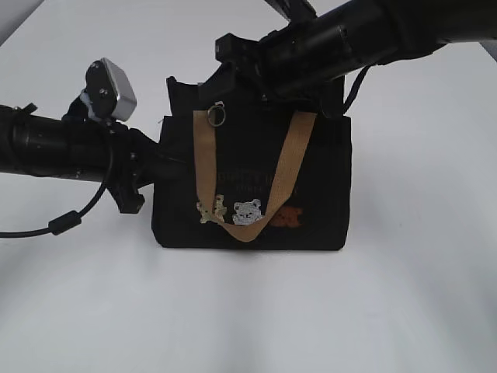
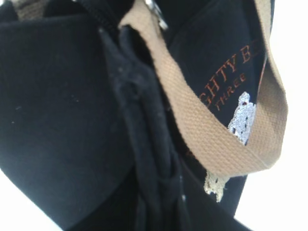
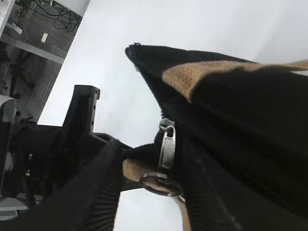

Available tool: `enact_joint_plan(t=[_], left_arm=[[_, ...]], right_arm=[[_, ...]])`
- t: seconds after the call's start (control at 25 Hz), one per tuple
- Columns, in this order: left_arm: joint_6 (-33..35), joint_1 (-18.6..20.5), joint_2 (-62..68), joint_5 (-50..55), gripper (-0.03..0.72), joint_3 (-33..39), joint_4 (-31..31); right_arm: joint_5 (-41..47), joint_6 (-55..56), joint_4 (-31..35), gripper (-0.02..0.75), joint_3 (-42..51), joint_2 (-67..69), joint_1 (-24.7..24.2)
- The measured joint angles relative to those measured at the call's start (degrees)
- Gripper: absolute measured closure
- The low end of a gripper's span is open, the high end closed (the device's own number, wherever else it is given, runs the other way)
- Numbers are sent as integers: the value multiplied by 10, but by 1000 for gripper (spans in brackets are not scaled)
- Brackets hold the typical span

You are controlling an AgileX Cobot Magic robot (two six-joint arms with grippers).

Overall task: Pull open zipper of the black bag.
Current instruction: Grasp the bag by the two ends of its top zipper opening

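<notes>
Main risk: right gripper (image 3: 166, 192) closes on the tan webbing handle (image 1: 203, 167) instead of the pull, since the handle's end sits right behind the ring. Then the pull stays put and the strap just gets yanked.

Second risk: the black bag (image 1: 318, 186) tips or slides when the zipper is tugged. It's soft fabric, standing upright on the white table (image 1: 248, 311), so everything depends on the left side hold.

Left gripper (image 1: 151, 167) is pressed into the bag's left side panel, jaws nearly together; looks like it's pinching a fold of fabric, fingers hidden in black cloth.

Right gripper jaws stand partly apart, either side of the silver pull (image 3: 167, 149) and its ring (image 3: 161, 185), ribbed pads flanking it. Can't tell whether they grip it.

Zipper (image 3: 250, 185) runs along the bag's top edge; pull hangs at the top left, near the handle.
</notes>
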Motion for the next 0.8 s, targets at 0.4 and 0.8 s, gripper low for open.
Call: enact_joint_plan(t=[0.4,0.8], left_arm=[[0,0,0,0,634,0,0],[0,0,0,5,634,-1,-2]], right_arm=[[-15,57,-17,739,-1,3,-3],[139,142,-213,739,0,-82,-138]])
